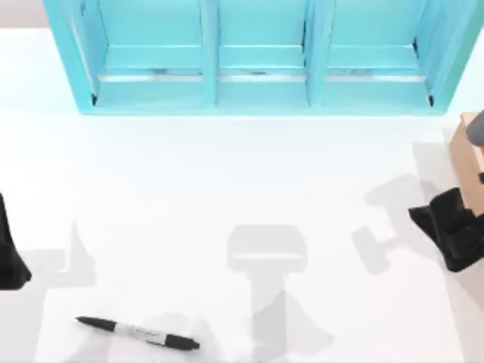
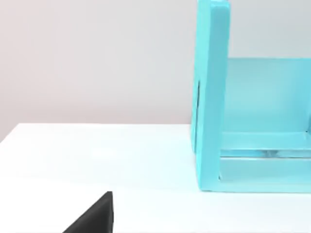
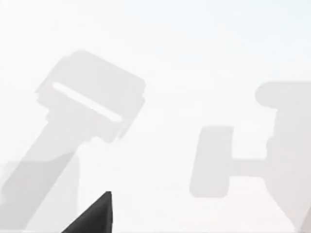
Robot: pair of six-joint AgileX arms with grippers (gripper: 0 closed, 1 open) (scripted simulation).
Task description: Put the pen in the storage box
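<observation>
Pen (image 1: 138, 333) front-left; storage box (image 1: 467, 155) right edge.

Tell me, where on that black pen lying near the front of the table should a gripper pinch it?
Probably at the pen's labelled middle, coming straight down from above. It lies flat with bare table around it, so fingers can close across its slim barrel; the left gripper is nearer.

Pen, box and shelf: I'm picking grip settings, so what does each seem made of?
Pen: probably smooth plastic, black with a pale printed band. Box: tan and matte, wood-like, though only an edge shows. Shelf: flat turquoise panels, likely painted board or plastic.
</observation>
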